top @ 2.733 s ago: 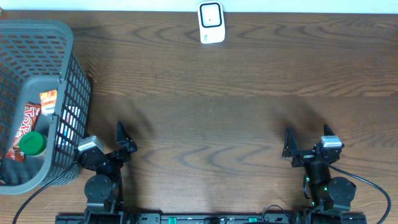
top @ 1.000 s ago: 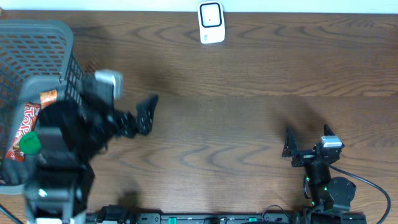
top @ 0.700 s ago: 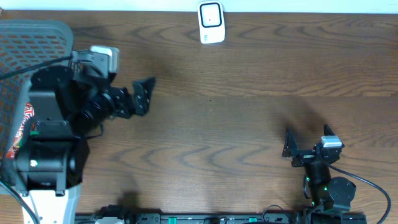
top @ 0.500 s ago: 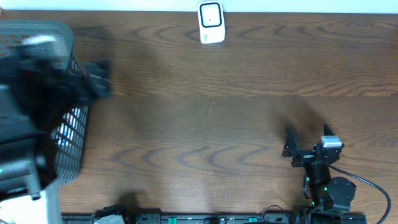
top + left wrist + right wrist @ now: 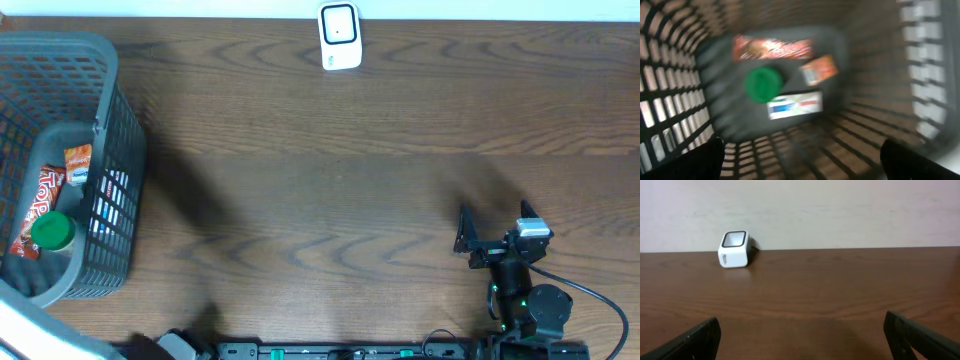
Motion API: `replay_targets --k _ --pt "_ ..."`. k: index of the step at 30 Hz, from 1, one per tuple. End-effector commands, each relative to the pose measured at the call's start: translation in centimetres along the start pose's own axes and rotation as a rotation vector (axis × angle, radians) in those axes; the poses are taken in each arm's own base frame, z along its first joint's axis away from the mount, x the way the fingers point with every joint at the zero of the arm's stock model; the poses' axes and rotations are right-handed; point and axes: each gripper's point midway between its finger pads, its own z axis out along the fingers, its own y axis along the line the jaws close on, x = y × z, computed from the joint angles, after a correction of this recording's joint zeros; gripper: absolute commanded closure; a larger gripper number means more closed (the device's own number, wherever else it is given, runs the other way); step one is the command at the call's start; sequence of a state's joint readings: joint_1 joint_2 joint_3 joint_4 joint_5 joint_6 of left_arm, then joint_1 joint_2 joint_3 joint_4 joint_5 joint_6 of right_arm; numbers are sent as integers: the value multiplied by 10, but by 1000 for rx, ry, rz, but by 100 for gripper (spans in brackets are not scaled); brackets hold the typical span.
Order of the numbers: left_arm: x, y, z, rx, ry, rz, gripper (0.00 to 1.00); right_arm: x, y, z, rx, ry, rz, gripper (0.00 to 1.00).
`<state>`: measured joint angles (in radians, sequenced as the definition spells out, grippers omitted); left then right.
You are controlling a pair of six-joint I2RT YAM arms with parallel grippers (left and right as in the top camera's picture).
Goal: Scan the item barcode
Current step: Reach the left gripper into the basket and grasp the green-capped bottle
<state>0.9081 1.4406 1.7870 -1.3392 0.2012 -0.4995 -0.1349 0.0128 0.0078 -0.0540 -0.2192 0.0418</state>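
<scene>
tall mesh basket (image 5: 118,170) walls off left side, scanner (image 5: 340,38) at back edge, open wood table (image 5: 350,200) btwn

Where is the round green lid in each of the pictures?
Overhead: the green lid sits far left, low inside the grey basket.
Left wrist: the green lid is left of centre, on the basket floor.
Right wrist: not in it; only the white scanner and the table show.
Shared landmark: the red packet lies right beside the lid in both of those views.
</scene>
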Motion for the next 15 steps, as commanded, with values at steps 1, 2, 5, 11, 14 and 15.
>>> replay_targets --k 1,2,5,11,14,15 --pt "1 23 37 -119 88 -83 0 1 2 0 -6 2 9 1" --pt "2 27 48 -144 115 -88 0 1 2 0 -6 2 9 1" --pt "9 42 77 -230 185 -113 0 1 2 0 -6 2 9 1" --pt "16 55 113 -281 239 -127 0 1 2 0 -6 2 9 1" --pt "17 58 127 -277 235 -124 0 1 2 0 -6 2 9 1" --pt "18 59 131 -277 233 -124 0 1 2 0 -6 2 9 1"
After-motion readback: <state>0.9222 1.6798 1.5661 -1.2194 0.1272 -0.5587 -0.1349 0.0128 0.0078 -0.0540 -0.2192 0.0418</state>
